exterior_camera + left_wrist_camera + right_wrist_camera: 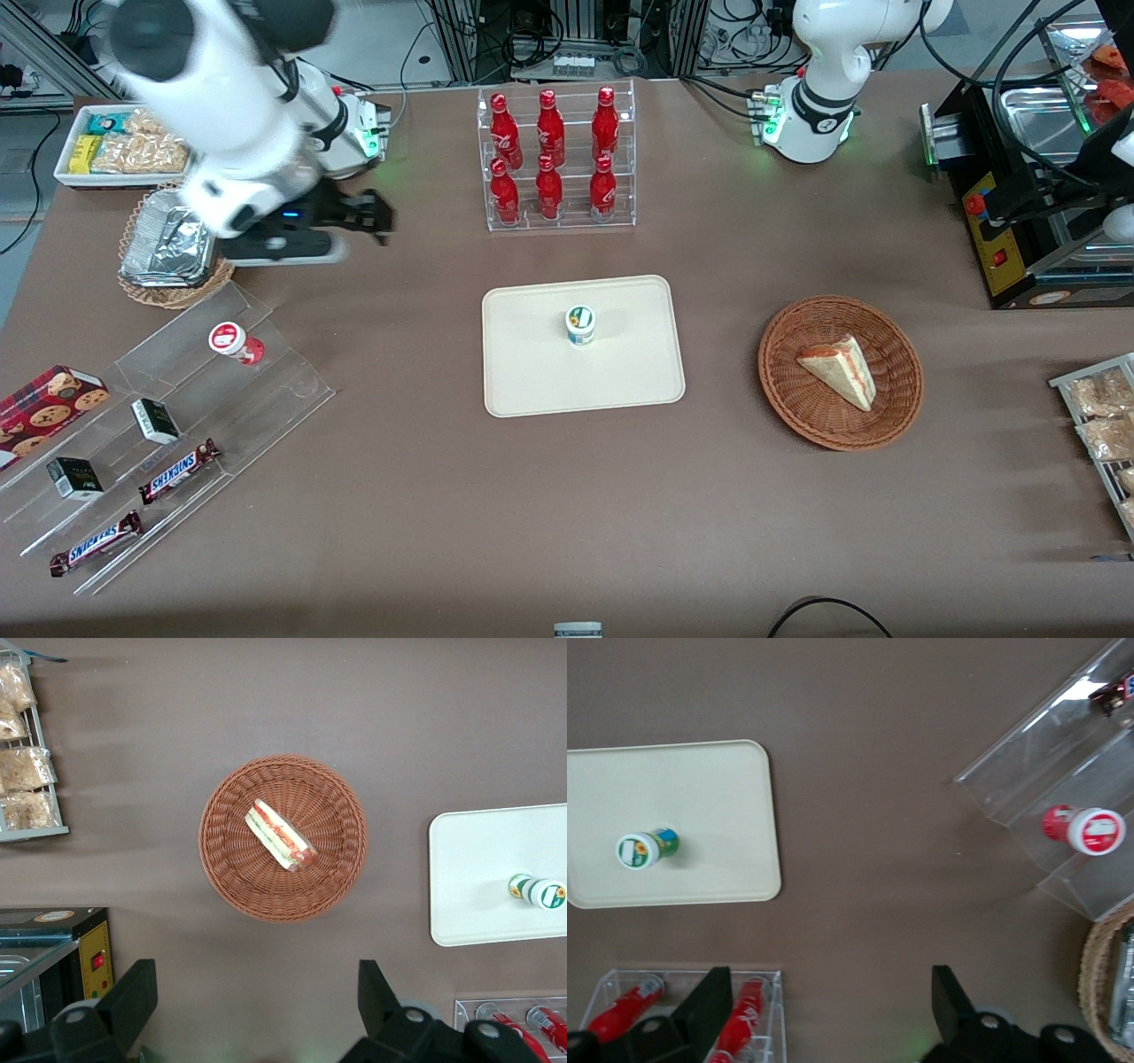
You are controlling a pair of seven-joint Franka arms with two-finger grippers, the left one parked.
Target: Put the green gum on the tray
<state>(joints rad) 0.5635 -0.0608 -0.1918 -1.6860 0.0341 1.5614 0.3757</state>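
The green gum (580, 324) stands upright near the middle of the cream tray (532, 381). It also shows in the right wrist view (645, 848) on the tray (718, 806), and in the left wrist view (537, 891) on the tray (478, 868). My gripper (376, 215) is open and empty. It hangs above the table toward the working arm's end, well away from the tray and farther from the front camera than it. Its two dark fingers (709, 1005) stand wide apart above the bare brown tabletop.
A red-lidded bottle (235, 342) stands on the clear stepped rack (266, 390) with snack bars. A clear rack of red bottles (554, 159) stands beside the gripper. A foil tin (168, 248), a snack box (124, 146) and a wicker basket with a sandwich (840, 370) are also on the table.
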